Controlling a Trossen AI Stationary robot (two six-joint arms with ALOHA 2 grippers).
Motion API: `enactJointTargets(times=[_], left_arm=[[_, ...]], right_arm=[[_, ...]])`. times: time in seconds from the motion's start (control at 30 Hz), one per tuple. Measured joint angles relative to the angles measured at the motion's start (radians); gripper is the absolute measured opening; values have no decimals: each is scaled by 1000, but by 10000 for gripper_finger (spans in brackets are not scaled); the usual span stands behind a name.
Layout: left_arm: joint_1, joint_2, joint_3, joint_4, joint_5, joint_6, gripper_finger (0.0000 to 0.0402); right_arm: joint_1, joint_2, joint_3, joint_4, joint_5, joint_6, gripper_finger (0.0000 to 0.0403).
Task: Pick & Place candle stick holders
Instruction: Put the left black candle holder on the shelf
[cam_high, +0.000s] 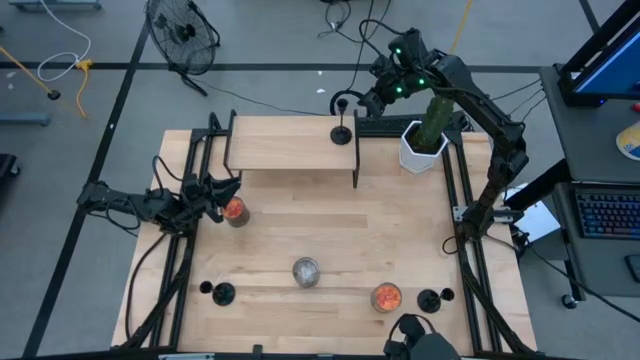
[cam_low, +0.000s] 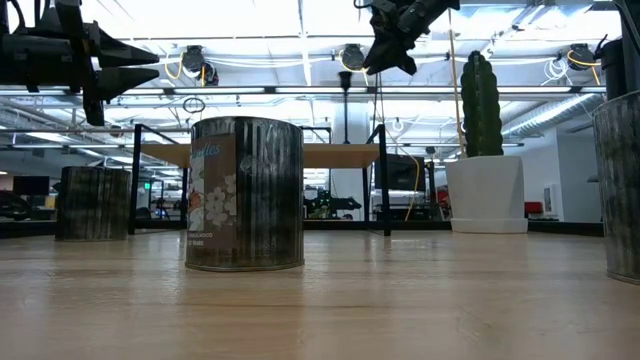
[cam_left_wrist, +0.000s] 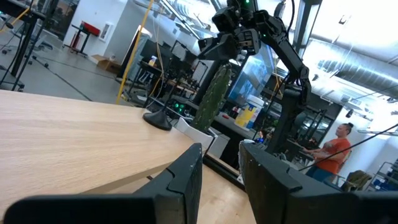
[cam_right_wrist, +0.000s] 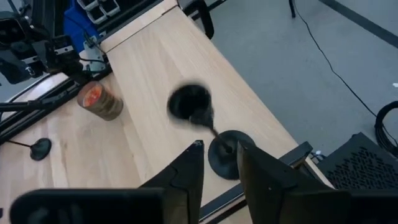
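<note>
I see a candle holder at the shelf's right end; right gripper hovers above, fingers apart; left gripper parted, at the desk's left edge.

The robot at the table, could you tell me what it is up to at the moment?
It is placing candle holders on the raised shelf. The right gripper hovers open above one holder standing at the shelf's right end, not gripping it. Two more holders wait along the table's front edge. The left gripper sits open beside an orange jar on the left.
</note>
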Motion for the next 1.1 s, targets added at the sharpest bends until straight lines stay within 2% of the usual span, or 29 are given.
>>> enactJointTargets(times=[0.33,0.53,0.8,0.97,1.1], left_arm=[[0,0,0,0,0,0,113],[0,0,0,-1,0,8,113],[0,0,0,-43,0,9,113],[0,0,0,-47,0,9,113],[0,0,0,-47,1,9,113]], right_arm=[[3,-5,-1,-6,-3,0,104],[48,-59,-2,-92,-2,-31,104],[183,-167,-2,-280,2,-54,104],[273,-240,-46,-324,10,-63,104],[345,-323,-155,-300,118,-54,93]])
